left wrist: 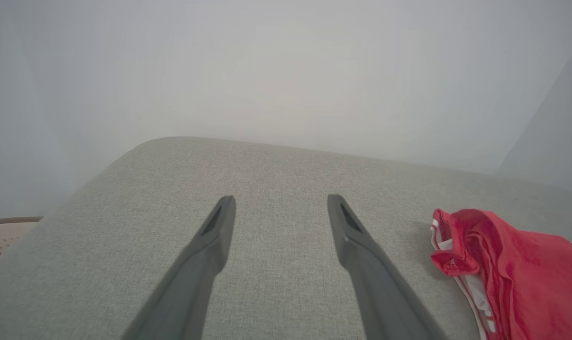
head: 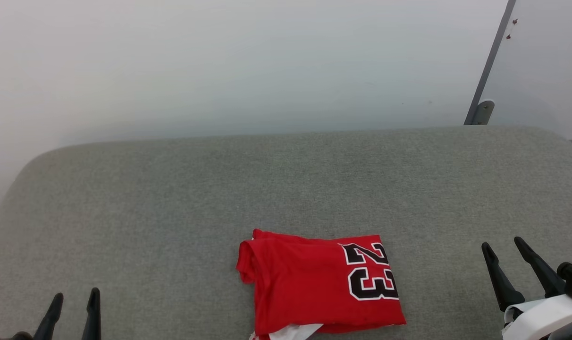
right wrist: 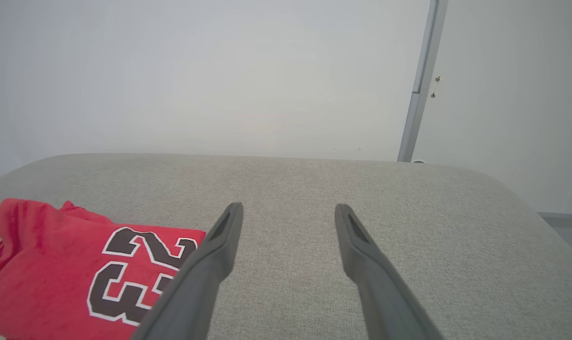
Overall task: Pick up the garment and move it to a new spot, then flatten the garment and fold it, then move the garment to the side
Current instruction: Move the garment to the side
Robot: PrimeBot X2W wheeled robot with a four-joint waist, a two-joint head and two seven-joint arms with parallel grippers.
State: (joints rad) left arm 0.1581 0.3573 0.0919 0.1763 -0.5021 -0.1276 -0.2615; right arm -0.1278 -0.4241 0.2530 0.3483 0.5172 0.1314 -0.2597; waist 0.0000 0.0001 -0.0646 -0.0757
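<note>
Black "23" on the red garment

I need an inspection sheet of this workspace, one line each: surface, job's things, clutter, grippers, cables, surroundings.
Surface: grey fabric table, rounded far corners.
Job's things: red garment, folded, "23" upward, near the front edge.
Clutter: beige perforated basket beyond the table's left side.
Grippers: left gripper and right gripper open, empty, apart from the garment.
Cables: nothing seen.
Surroundings: pale wall; grey post at the right.
</note>
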